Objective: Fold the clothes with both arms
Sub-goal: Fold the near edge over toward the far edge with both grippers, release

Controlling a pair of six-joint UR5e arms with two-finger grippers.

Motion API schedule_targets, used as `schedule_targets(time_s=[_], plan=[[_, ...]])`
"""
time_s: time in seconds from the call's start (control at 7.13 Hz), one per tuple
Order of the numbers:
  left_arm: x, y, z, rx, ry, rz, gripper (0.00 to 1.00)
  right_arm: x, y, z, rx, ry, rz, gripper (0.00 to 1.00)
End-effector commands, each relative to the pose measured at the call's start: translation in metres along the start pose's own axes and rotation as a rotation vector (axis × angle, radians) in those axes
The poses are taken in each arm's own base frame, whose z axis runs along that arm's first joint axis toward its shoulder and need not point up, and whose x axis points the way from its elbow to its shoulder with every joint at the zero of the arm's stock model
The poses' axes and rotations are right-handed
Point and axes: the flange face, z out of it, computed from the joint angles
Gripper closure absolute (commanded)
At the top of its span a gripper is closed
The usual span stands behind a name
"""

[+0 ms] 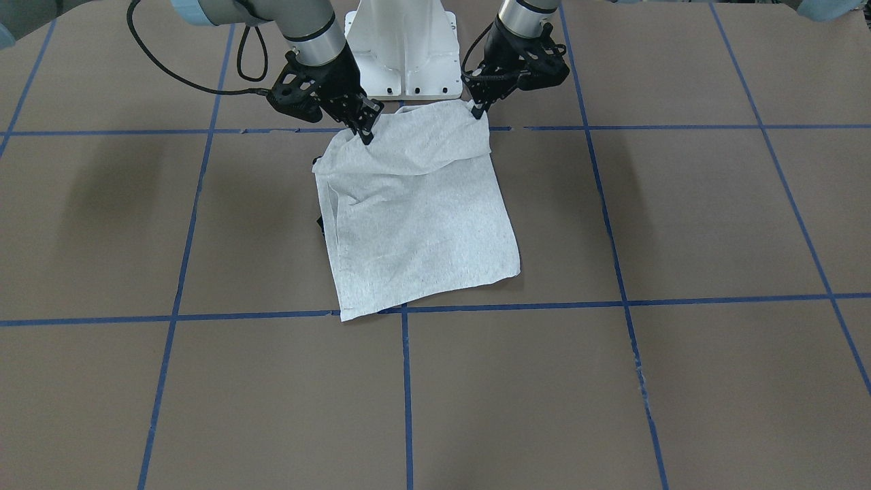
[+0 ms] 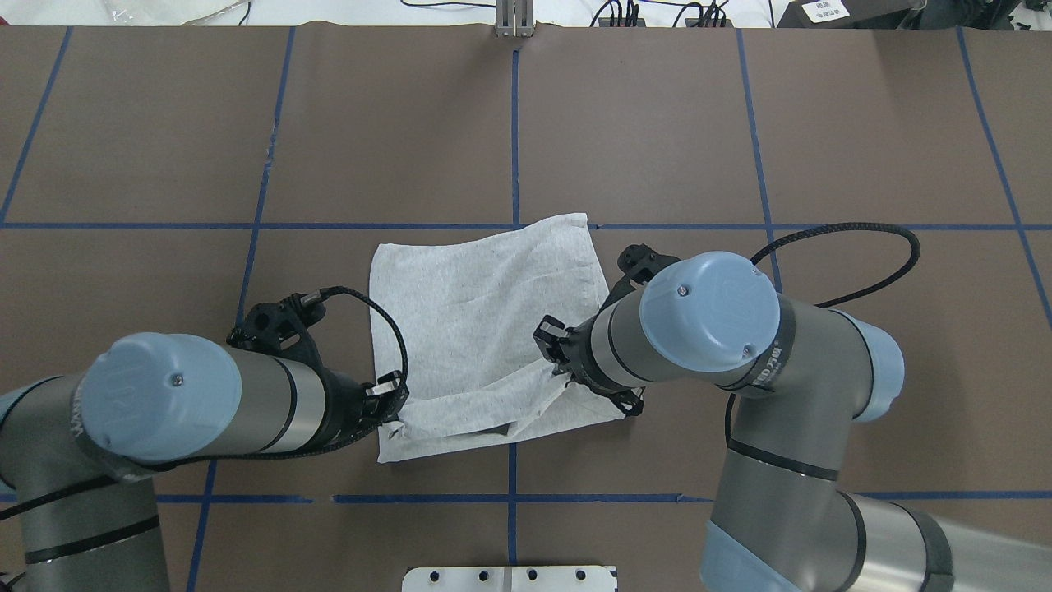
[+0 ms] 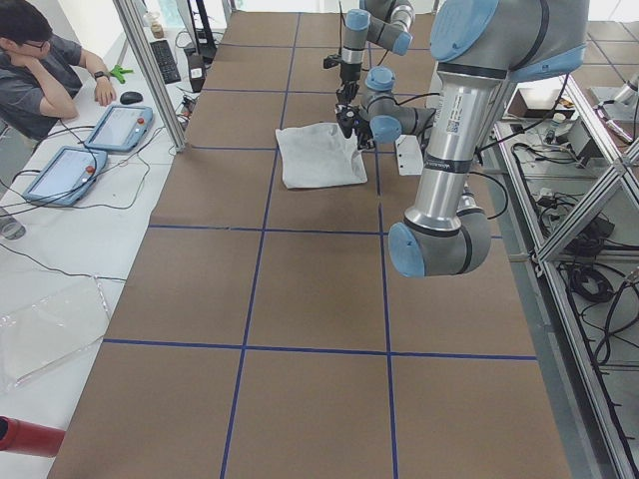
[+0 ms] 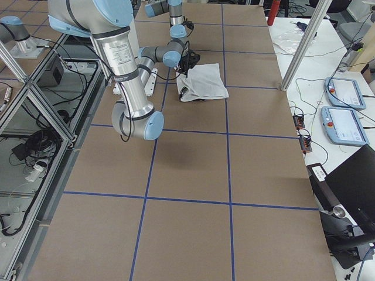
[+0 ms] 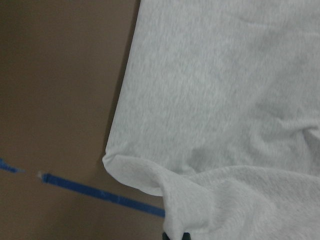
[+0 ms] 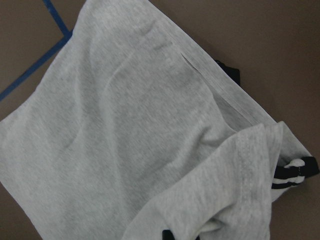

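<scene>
T-shirt (image 1: 418, 224) hides fingers (image 1: 363, 124) (tips only).

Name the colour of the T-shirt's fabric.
Light heather grey; the T-shirt shows it best in the right wrist view.

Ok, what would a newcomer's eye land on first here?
The grey T-shirt, folded to a rough square just in front of the white pedestal base. The left gripper and right gripper each pinch a corner of its base-side edge, holding it up as a drooping flap. A striped sleeve end pokes out beside the right gripper.
</scene>
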Motion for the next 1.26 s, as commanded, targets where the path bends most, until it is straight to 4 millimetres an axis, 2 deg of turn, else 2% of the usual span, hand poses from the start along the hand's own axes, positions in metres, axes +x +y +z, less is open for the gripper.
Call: schedule_targets(time_s=[0.0,0.14,0.42,0.56,0.7,0.84,0.98,1.12], plan=[[0.016,-0.038,0.004,0.063,0.009,-0.044,1.0,-0.019,-0.034,0.031,0.044,-0.117,-0.034,1.0],[0.017,-0.052,0.0,0.085,0.014,-0.056,1.0,-0.029,-0.05,0.03,0.066,-0.133,-0.028,1.0],[0.034,-0.069,0.017,0.11,0.003,-0.072,1.0,-0.059,-0.074,0.032,0.1,-0.139,-0.002,1.0],[0.043,-0.089,0.028,0.141,-0.015,-0.093,0.01,-0.074,-0.083,0.046,0.114,-0.12,0.003,0.01],[0.055,-0.137,0.029,0.204,-0.024,-0.121,0.0,-0.096,-0.105,0.052,0.14,-0.109,0.03,0.0],[0.051,-0.193,0.028,0.271,-0.065,-0.079,0.0,-0.112,-0.127,0.048,0.134,-0.1,0.053,0.0],[0.042,-0.234,0.027,0.299,-0.092,-0.055,0.0,-0.119,-0.147,0.038,0.131,-0.099,0.073,0.0],[0.038,-0.246,0.029,0.293,-0.084,-0.045,0.0,-0.118,-0.154,0.035,0.119,-0.093,0.065,0.0]])
